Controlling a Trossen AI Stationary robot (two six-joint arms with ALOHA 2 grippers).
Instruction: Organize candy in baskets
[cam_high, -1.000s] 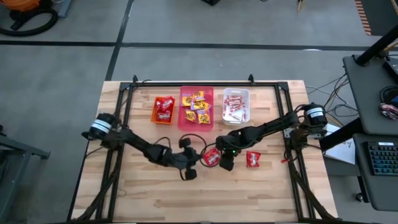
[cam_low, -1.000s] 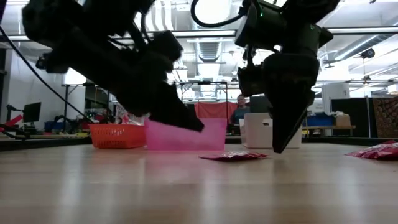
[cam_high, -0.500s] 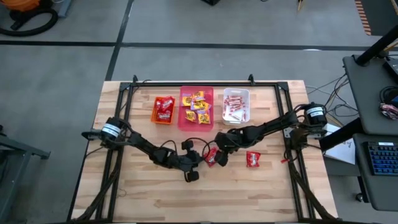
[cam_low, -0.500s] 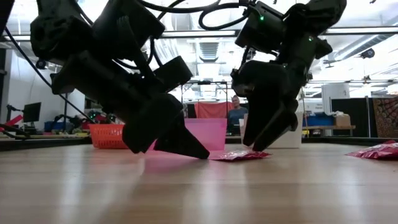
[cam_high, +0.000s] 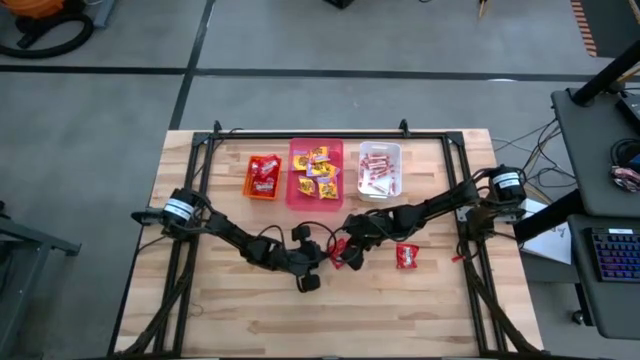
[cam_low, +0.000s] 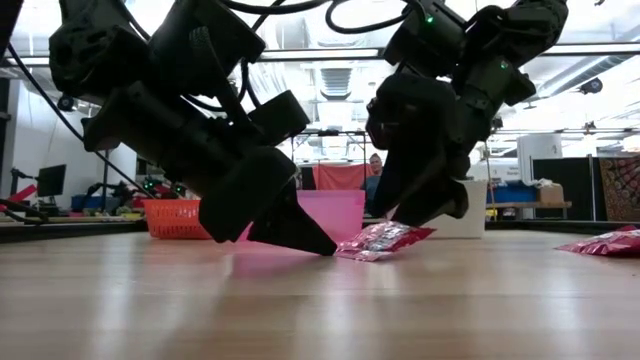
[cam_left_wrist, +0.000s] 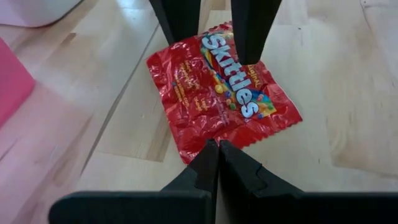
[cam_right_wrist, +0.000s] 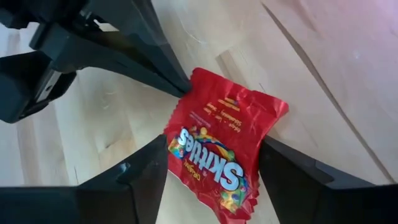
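Note:
A red Skittles packet (cam_left_wrist: 217, 93) lies on the table in front of the baskets, between the two grippers. My left gripper (cam_left_wrist: 214, 149) is shut, with its tip at the packet's near edge. My right gripper (cam_right_wrist: 214, 165) stands over the packet's other end, closing on it. Along the far side stand the orange basket (cam_high: 264, 176) with red packets, the pink basket (cam_high: 316, 172) with yellow packets, and the white basket (cam_high: 380, 170) with red-and-white sticks. My left gripper meets the packet's edge (cam_left_wrist: 211, 138) with its shut fingertips, slanting down from the table's left; that end stays on the wood. My right gripper is closing on the packet across its width, one finger (cam_right_wrist: 155, 165) at each side edge, coming from above and the right. The right end (cam_low: 405, 234) is raised; the packet tilts.
A second red packet (cam_high: 407, 256) lies on the table to the right of the grippers. The dark frame rails run along the table's left, right and far edges. Bare wood (cam_high: 330, 320) spreads toward the near edge. A person shows far off in the room behind.
My left gripper came down until its tip reached the table at the packet's edge, then kept still. My right gripper moved a little toward the table's left and tipped over the packet. The packet lay flat before; its right end now stands off the wood.

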